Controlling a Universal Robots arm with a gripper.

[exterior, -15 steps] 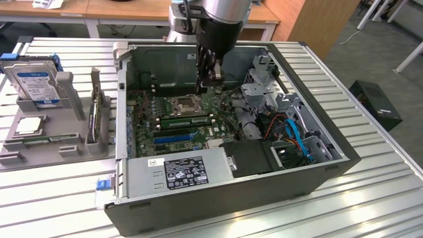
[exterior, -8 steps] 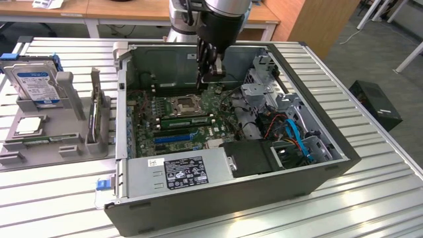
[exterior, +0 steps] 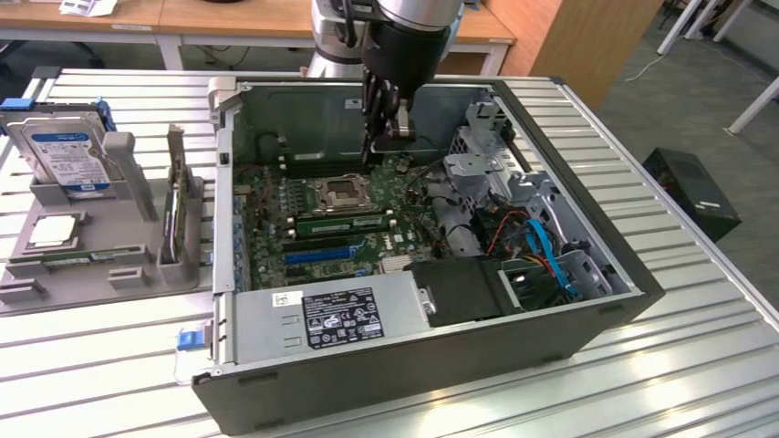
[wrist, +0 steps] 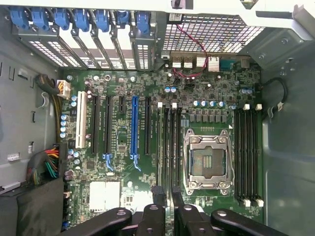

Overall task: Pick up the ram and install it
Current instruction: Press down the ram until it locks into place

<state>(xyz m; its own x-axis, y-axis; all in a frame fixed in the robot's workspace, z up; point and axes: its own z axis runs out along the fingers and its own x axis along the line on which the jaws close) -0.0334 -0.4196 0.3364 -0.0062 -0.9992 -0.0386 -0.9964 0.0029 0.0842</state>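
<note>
The fingers (wrist: 157, 201) stand a narrow gap apart, and nothing shows between them; bare board and slot ends are visible through the gap. The gripper (exterior: 393, 137) hangs inside the open case (exterior: 608, 301), raised above the motherboard (wrist: 123, 142) and close to the case's far wall.

One ram (exterior: 347, 220) sits on edge in a slot on the motherboard, just beside the open processor socket (exterior: 341, 190), on the socket's side toward the power supply (exterior: 335, 315). It lies below the fingers and toward the near end of the case from them, apart from them and not touched. In the wrist view the fingertips hover over one end of the slot bank beside the socket.

A second ram (exterior: 73, 258) stands on edge in a grey holder (exterior: 25, 292) near the edge of the table (exterior: 681, 365) at the exterior view's left, outside the case and well apart from the gripper. The same holder carries a hard drive (exterior: 64, 155) and a square silver chip (exterior: 55, 233).
</note>
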